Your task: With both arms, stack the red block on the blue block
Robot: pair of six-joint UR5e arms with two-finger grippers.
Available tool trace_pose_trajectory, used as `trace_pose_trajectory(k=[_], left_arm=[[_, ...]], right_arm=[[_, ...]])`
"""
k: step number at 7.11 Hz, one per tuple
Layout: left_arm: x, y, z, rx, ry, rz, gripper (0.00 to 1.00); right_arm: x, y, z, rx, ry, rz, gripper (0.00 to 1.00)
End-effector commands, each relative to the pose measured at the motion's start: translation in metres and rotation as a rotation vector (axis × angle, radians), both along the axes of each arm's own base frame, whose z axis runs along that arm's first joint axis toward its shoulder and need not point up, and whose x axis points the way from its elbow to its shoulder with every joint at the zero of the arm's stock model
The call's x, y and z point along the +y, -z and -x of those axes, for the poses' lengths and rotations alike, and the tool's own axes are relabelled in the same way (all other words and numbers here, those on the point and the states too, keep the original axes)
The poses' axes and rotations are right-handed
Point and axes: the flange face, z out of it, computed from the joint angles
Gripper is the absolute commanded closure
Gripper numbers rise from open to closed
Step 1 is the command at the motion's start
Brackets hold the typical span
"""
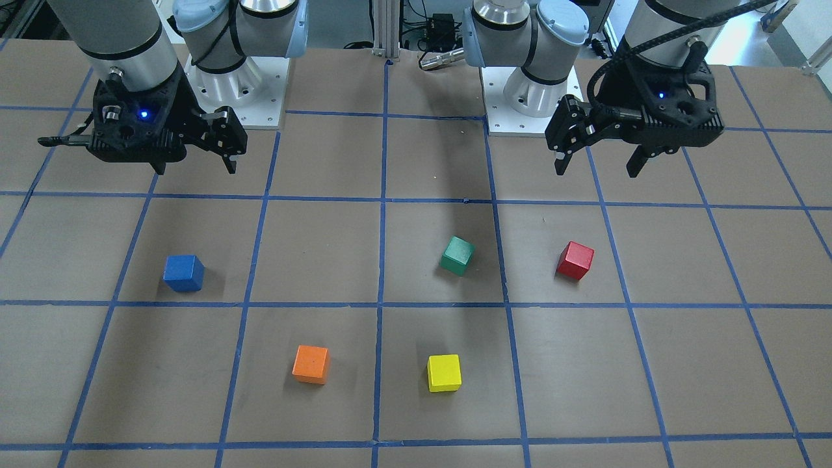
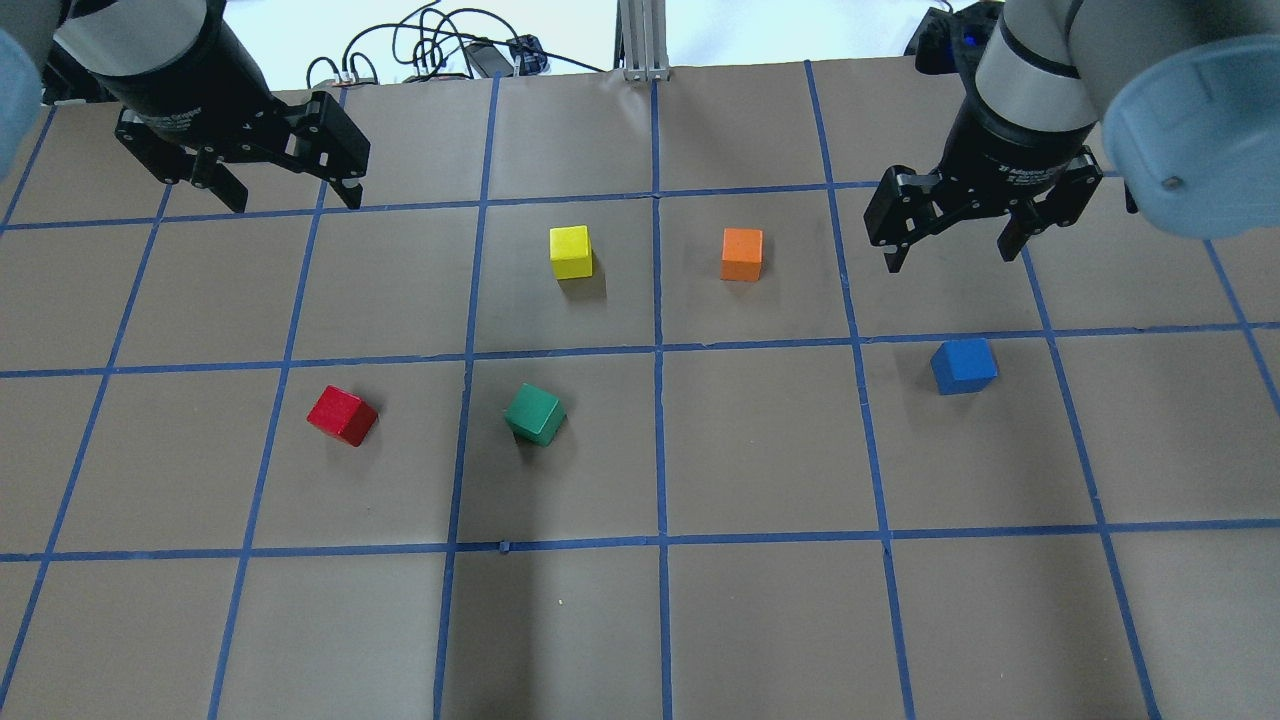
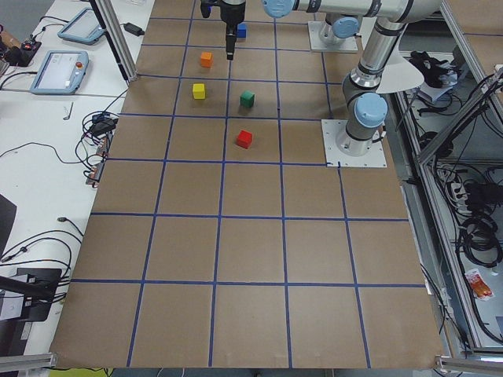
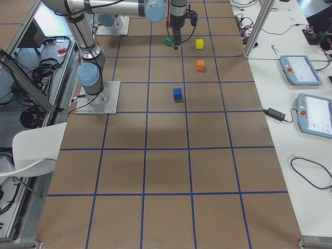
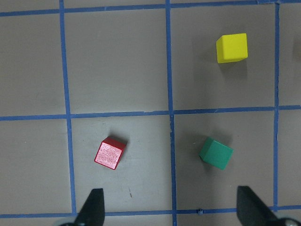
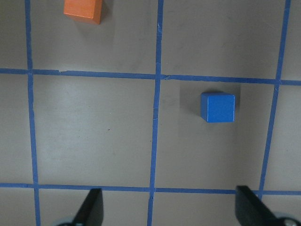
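Observation:
The red block (image 2: 342, 415) lies on the brown gridded table on my left side; it also shows in the front view (image 1: 576, 260) and the left wrist view (image 5: 110, 153). The blue block (image 2: 964, 365) lies on my right side, also in the front view (image 1: 184, 272) and the right wrist view (image 6: 217, 107). My left gripper (image 2: 295, 200) is open and empty, held above the table near the red block. My right gripper (image 2: 948, 258) is open and empty, above the table just beyond the blue block. The two blocks are far apart.
A green cube (image 2: 535, 414) sits right of the red block. A yellow cube (image 2: 571, 251) and an orange cube (image 2: 742, 254) lie farther out near the middle. The arm bases (image 1: 237, 84) stand at the robot's edge of the table.

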Motion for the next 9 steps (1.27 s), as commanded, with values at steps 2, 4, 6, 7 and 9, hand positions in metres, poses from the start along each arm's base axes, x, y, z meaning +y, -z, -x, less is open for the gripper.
trace_pose_trajectory(k=[2, 4, 6, 7, 9], left_arm=[[-0.001, 0.014, -0.002, 0.01, 0.014, -0.045, 0.0], [-0.03, 0.065, -0.007, 0.001, 0.092, -0.053, 0.0], [-0.029, 0.105, -0.05, -0.002, 0.134, -0.093, 0.0], [-0.016, 0.117, -0.075, 0.004, 0.147, -0.118, 0.0], [-0.002, 0.193, -0.095, 0.01, 0.189, -0.123, 0.0]], right_arm=[[0.0, 0.0, 0.001, -0.005, 0.003, 0.0, 0.0], [-0.002, 0.0, 0.004, -0.001, 0.009, 0.0, 0.0], [-0.002, 0.0, 0.006, 0.0, 0.011, 0.0, 0.0], [-0.002, 0.001, 0.006, 0.0, 0.011, 0.0, 0.0], [-0.003, 0.0, 0.007, 0.002, 0.012, 0.003, 0.0]])
